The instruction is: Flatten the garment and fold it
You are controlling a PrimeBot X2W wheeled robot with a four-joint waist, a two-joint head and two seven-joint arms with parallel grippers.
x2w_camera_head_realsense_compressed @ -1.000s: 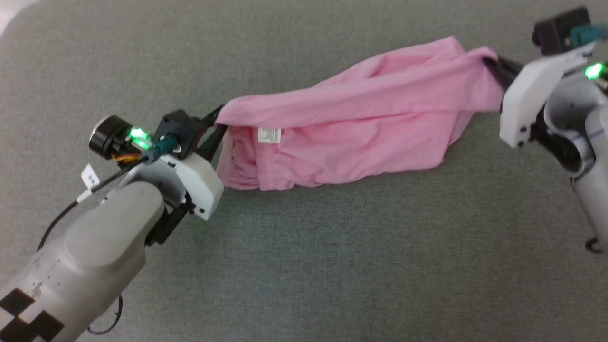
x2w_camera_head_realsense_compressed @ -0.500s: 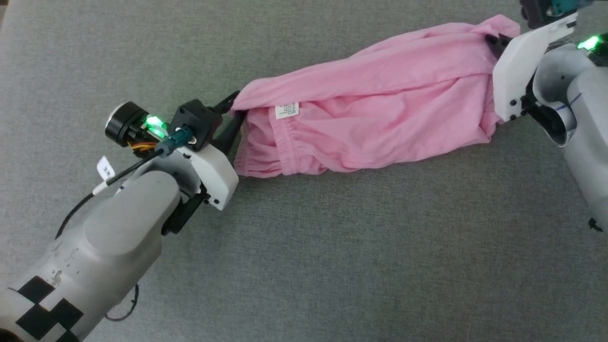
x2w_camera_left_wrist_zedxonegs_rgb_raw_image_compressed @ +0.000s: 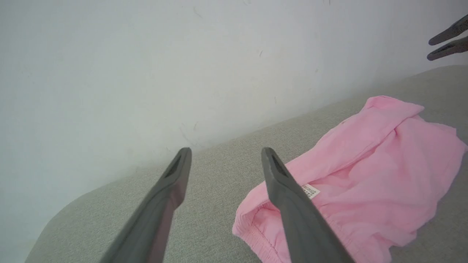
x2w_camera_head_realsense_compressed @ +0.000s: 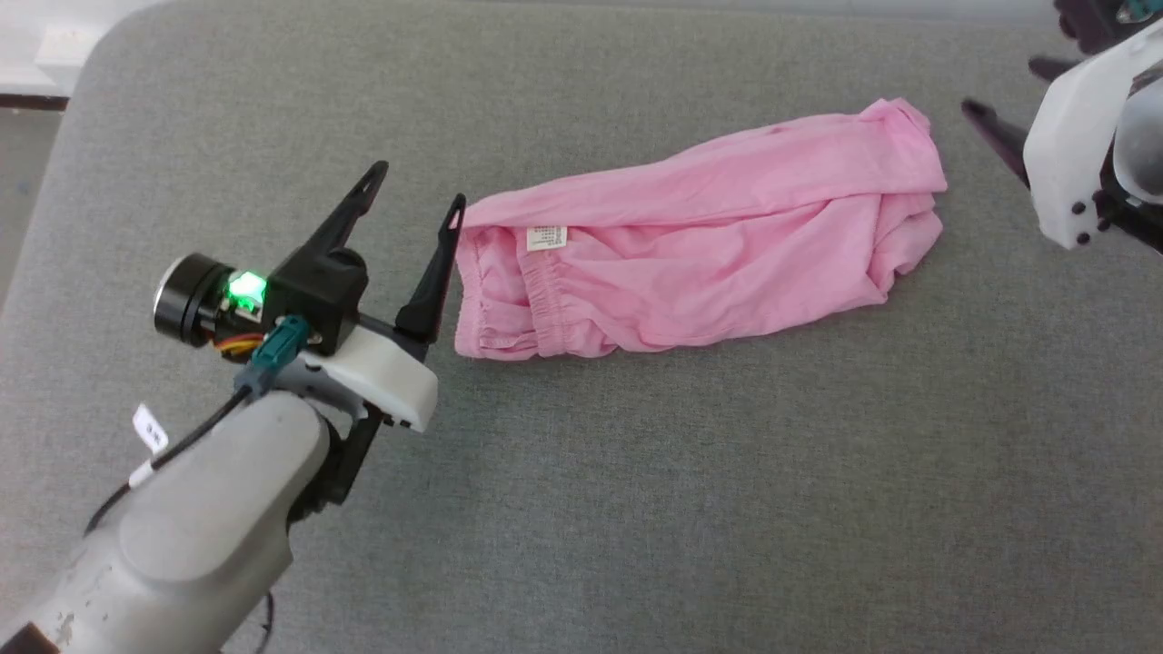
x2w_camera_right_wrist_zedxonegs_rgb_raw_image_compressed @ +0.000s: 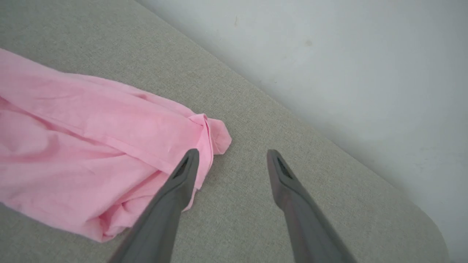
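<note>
We've got our left gripper [x2w_camera_head_realsense_compressed: 419, 185] spread wide w/ nothing in it. One fingertip [x2w_camera_head_realsense_compressed: 457, 209] sits right at the corner of the garment [x2w_camera_head_realsense_compressed: 700, 245], at its elastic band [x2w_camera_head_realsense_compressed: 541, 300] end, and tbh we can't tell if it's touching. Right gripper [x2w_camera_head_realsense_compressed: 999, 84] is also wide open & empty, near the garment's opposite end but clear of it. The garment lies loose on the grey padded surface [x2w_camera_head_realsense_compressed: 636, 500], bunched lengthwise, wrinkly, top layer folded over. Small white label [x2w_camera_head_realsense_compressed: 546, 238] faces up just beside the band. We see a pale wall [x2w_camera_left_wrist_zedxonegs_rgb_raw_image_compressed: 146, 73] beyond the garment.
</note>
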